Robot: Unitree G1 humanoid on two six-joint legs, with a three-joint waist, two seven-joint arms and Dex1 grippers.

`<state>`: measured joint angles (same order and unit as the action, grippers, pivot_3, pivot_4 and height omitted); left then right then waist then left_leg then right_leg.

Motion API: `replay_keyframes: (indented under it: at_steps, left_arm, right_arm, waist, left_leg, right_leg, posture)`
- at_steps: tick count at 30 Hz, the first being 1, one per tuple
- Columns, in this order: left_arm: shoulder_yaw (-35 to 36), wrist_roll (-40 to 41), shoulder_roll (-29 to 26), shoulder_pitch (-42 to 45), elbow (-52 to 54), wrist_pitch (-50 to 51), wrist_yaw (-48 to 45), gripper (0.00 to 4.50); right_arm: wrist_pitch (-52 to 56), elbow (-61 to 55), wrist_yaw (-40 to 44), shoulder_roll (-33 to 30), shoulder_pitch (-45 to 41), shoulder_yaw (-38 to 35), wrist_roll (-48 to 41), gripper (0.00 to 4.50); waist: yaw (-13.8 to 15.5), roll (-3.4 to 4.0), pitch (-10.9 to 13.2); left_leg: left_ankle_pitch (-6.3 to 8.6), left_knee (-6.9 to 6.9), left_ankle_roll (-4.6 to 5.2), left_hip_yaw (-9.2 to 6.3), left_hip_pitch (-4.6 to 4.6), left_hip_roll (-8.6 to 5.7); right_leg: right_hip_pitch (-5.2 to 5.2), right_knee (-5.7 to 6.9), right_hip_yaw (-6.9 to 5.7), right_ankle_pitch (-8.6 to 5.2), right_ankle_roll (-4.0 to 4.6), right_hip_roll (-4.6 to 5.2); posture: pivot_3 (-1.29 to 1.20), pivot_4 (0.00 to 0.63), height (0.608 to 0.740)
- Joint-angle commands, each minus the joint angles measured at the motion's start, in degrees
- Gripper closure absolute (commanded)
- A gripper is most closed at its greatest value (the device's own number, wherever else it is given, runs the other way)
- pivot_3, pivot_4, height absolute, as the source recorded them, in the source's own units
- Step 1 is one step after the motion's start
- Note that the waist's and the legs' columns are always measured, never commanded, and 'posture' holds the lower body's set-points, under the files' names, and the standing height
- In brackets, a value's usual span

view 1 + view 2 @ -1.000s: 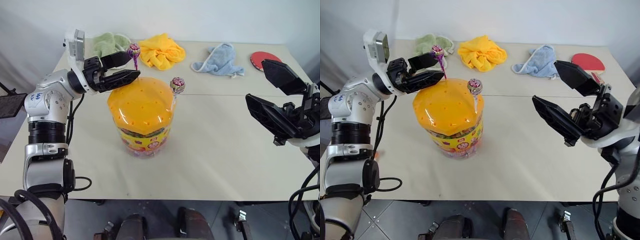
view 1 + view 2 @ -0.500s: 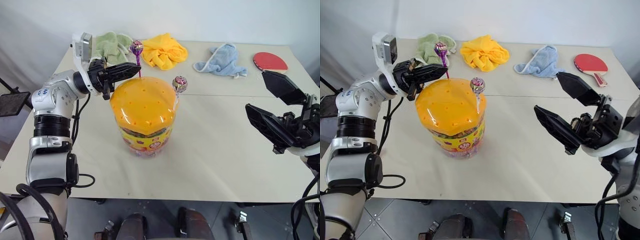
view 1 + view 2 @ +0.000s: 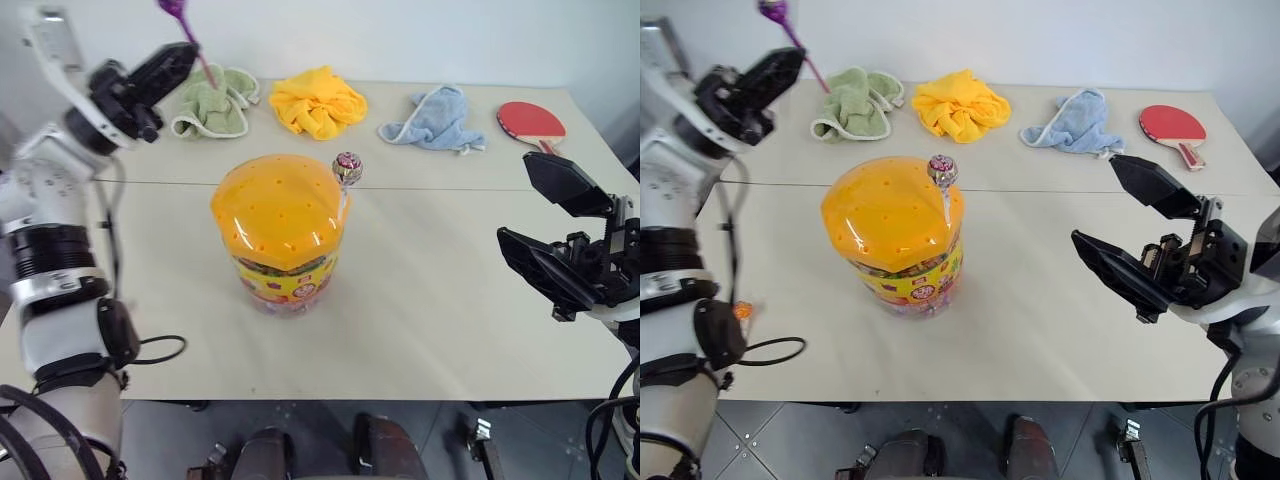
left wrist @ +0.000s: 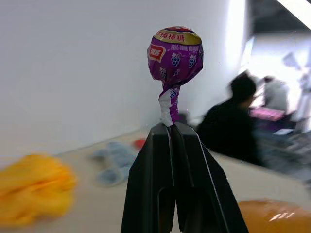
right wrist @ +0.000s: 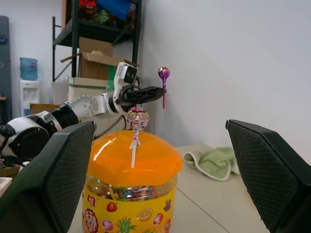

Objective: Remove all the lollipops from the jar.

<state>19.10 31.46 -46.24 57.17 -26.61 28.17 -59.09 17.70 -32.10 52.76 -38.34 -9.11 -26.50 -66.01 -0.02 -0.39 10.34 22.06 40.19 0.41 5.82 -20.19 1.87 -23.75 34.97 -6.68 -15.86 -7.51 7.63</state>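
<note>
My left gripper point(image 4: 171, 127) is clamped on one purple lollipop point(image 4: 174, 54), clear of the jar point(image 3: 285, 235) mid-tabletop. Another lollipop point(image 3: 347, 168) stands in its lid; right gripper point(image 3: 1140, 240) gapes wide, empty.

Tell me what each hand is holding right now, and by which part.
The left hand pinches a purple lollipop by its stick, just below the wrapped candy head. The right hand stands open, holding nothing.
</note>
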Motion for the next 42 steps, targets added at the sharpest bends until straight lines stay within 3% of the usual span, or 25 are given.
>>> replay_keyframes:
  at_steps: [1,4,8,12,18,19,22,26,29,32,37,42]
  left_arm:
    - [-1.5,-4.5,-7.7,-10.8,13.4,7.7,4.7,4.48]
    - [0.2,-5.3,-17.6,-31.3,29.9,22.2,5.4,4.48]
    - [11.8,-0.4,-17.5,-49.7,43.3,35.3,6.0,4.48]
    - [16.1,0.5,-15.8,-57.8,51.5,43.8,9.7,4.48]
    - [15.5,0.3,-13.8,-61.6,53.9,45.0,12.2,4.48]
    - [15.0,-0.3,-13.7,-62.4,53.5,43.7,12.4,4.03]
    - [13.8,-3.1,-12.6,-62.8,51.0,36.2,13.4,3.27]
    - [12.7,-0.8,-11.9,-62.6,48.5,29.4,8.1,2.03]
    - [18.1,1.7,-8.9,-58.6,43.1,18.0,3.0,1.10]
    - [23.2,7.7,-6.0,-55.6,40.0,11.1,-4.0,0.20]
    - [29.2,28.5,-0.5,-46.4,38.8,18.6,-1.1,0.20]
    - [24.5,34.8,5.7,-44.9,46.6,17.1,4.8,0.20]
  right_arm:
    - [-0.3,0.5,6.7,-0.8,-3.2,4.0,0.9,0.00]
    - [-0.2,2.4,13.1,-1.6,-4.3,7.3,2.9,0.00]
    - [-0.8,5.8,20.9,-2.1,-4.3,11.0,6.1,0.00]
    - [-2.4,8.7,26.1,-2.0,-4.0,12.8,9.7,0.00]
    - [-3.4,10.6,25.7,-0.9,-3.5,13.3,13.0,0.00]
    - [-3.3,10.5,25.2,-0.9,-3.4,13.3,13.3,0.00]
    - [-2.8,10.5,23.0,-0.2,-3.3,13.2,13.6,0.00]
    - [-1.7,9.4,18.3,2.1,-3.8,13.4,12.6,0.00]
    - [5.1,9.3,7.3,2.1,-9.1,14.5,12.0,0.00]
    - [7.5,9.9,4.6,3.0,-13.4,16.4,12.4,0.00]
    - [8.2,12.3,3.3,3.3,-20.2,21.0,17.8,0.00]
    - [8.9,13.3,2.6,6.2,-24.8,23.1,18.5,0.00]
  waist:
    - [-0.4,0.01,0.0]
    - [-0.5,-0.02,0.0]
    - [0.4,-0.12,0.1]
    - [1.6,-0.14,0.1]
    - [1.3,-0.11,0.1]
    - [1.2,-0.10,0.1]
    - [1.2,-0.10,0.1]
    - [1.2,-0.09,0.1]
    - [1.1,-0.04,0.1]
    - [1.0,-0.05,0.1]
    - [0.7,-0.07,0.0]
    - [0.0,-0.08,0.0]
  left_leg:
    - [0.00,0.00,0.00,0.00,-0.01,0.00]
    - [0.01,-0.08,-0.02,0.01,-0.01,0.06]
    - [0.05,-0.07,0.01,-0.07,-0.09,0.09]
    - [0.04,0.09,0.01,-0.33,-0.11,0.12]
    - [0.04,0.04,-0.02,-0.47,0.00,0.07]
    - [0.04,0.00,-0.03,-0.46,0.02,0.07]
    - [0.05,-0.10,-0.05,-0.38,0.02,0.07]
    - [0.05,-0.08,-0.05,-0.19,0.00,0.07]
    - [0.05,-0.07,-0.05,-0.10,0.01,0.08]
    - [0.03,0.02,-0.07,-0.07,-0.06,0.15]
    - [0.05,-0.01,-0.10,0.21,-0.14,0.15]
    - [0.04,0.03,-0.05,0.14,-0.10,-0.02]
  right_leg:
    - [0.00,-0.01,0.01,0.00,0.00,0.00]
    - [-0.06,-0.02,0.06,0.00,0.01,-0.02]
    - [-0.09,-0.03,0.08,-0.02,0.03,0.02]
    - [0.07,-0.14,0.11,-0.04,0.07,-0.01]
    - [0.02,-0.01,0.27,-0.05,0.09,0.00]
    - [0.01,0.00,0.27,-0.05,0.09,0.00]
    - [-0.11,0.01,0.28,-0.06,0.11,-0.01]
    - [-0.11,0.00,0.26,-0.06,0.11,-0.01]
    - [-0.13,0.01,0.27,-0.06,0.12,0.02]
    - [-0.26,0.10,0.25,-0.09,0.17,0.00]
    - [-0.37,0.22,0.18,-0.08,0.16,0.02]
    - [-0.37,0.42,0.17,-0.05,0.10,0.22]
  posture:
    - [0.00,0.150,0.740]
    - [0.00,0.150,0.740]
    - [0.00,0.150,0.740]
    - [0.00,0.150,0.740]
    - [0.00,0.150,0.740]
    - [0.00,0.150,0.740]
    - [0.00,0.150,0.740]
    - [0.00,0.150,0.740]
    - [0.00,0.150,0.740]
    - [0.00,0.150,0.740]
    - [0.00,0.150,0.740]
    - [0.00,0.150,0.740]
